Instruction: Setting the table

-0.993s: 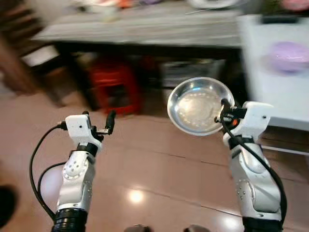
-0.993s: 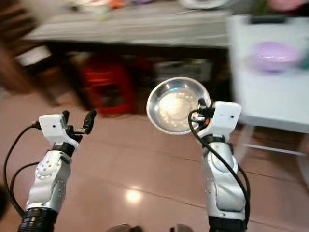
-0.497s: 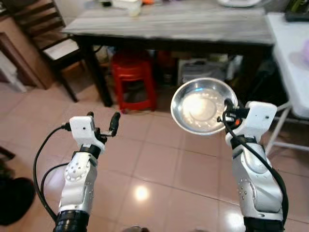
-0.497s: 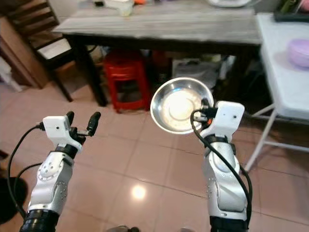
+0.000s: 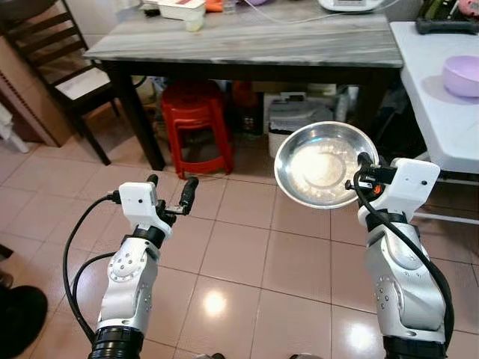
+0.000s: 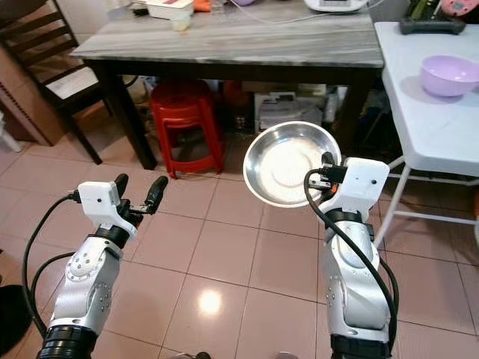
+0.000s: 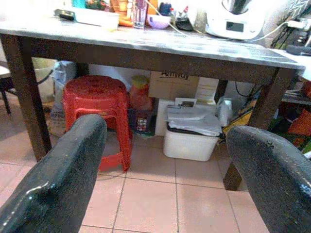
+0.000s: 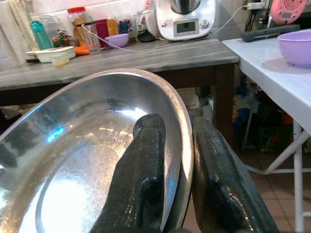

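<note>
Fingers (image 8: 146, 184) of your right gripper (image 5: 364, 170) pinch the rim of a steel bowl (image 5: 322, 164), held tilted above the floor before a grey tabletop (image 5: 247, 41). Your left gripper (image 5: 171, 196) hangs parted, grasping nothing.

Shiny steel dish (image 5: 320, 164) tilted upright; rim pinched, held aloft.

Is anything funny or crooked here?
Yes, a little: the steel plate is tipped up on its side in the air over the floor, not flat on a table. The right pincer pinches it by the rim alone. The left pincer is open and holds nothing. Nothing looks spilled or broken.
</note>
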You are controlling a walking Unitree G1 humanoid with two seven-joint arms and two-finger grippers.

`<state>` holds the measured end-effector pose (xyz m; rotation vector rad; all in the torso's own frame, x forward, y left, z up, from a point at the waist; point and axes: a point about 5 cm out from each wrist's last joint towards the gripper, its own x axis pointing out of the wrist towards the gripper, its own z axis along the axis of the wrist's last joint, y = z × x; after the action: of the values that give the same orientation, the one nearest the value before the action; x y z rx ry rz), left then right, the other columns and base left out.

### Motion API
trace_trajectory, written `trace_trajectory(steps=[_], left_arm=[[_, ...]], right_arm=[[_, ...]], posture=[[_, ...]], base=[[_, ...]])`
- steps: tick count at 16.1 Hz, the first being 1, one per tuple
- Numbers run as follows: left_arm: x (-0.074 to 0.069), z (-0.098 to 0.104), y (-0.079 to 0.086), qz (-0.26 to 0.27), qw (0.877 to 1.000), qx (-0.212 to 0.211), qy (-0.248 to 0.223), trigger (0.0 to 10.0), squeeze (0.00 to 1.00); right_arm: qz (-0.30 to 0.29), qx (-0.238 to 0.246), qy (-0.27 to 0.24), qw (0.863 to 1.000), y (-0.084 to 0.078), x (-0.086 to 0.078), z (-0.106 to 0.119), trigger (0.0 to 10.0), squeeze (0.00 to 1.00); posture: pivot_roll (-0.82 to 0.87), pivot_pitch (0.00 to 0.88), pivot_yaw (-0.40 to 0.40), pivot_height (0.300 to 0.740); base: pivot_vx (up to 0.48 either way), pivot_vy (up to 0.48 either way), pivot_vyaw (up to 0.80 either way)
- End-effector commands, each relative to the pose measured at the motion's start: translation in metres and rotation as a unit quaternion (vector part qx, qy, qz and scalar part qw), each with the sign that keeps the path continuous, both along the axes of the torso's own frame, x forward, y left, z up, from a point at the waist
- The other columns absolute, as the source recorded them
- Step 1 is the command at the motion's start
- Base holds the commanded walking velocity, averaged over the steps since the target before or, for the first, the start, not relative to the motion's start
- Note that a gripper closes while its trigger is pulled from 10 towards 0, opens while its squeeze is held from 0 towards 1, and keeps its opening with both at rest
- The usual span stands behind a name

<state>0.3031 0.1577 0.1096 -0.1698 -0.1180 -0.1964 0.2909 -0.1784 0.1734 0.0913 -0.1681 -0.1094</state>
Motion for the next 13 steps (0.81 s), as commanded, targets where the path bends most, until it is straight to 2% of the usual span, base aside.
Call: trace_trajectory(steps=[1,9,13], left_arm=[[-0.0012,0.0044,0.0042,0.003,1.000,0.001,-0.010,10.0,0.00],[-0.0011,0.0048,0.0057,0.004,1.000,0.004,-0.012,10.0,0.00],[-0.0013,0.0049,0.0030,0.001,1.000,0.002,-0.011,10.0,0.00]], right_arm=[[0.003,0.002,-0.009,1.000,0.0018,-0.0003,0.0031,10.0,0.00],[0.006,-0.007,-0.015,1.000,0.0010,-0.0005,0.0052,10.0,0.00],[0.005,-0.007,-0.017,1.000,0.0004,-0.0008,0.0058,10.0,0.00]], posture=[[-0.12,0.128,0.092,0.740],[-0.12,0.120,0.090,0.740],[-0.12,0.124,0.092,0.740]], base=[[0.311,0.000,0.00],[0.318,0.000,0.00],[0.302,0.000,0.67]])
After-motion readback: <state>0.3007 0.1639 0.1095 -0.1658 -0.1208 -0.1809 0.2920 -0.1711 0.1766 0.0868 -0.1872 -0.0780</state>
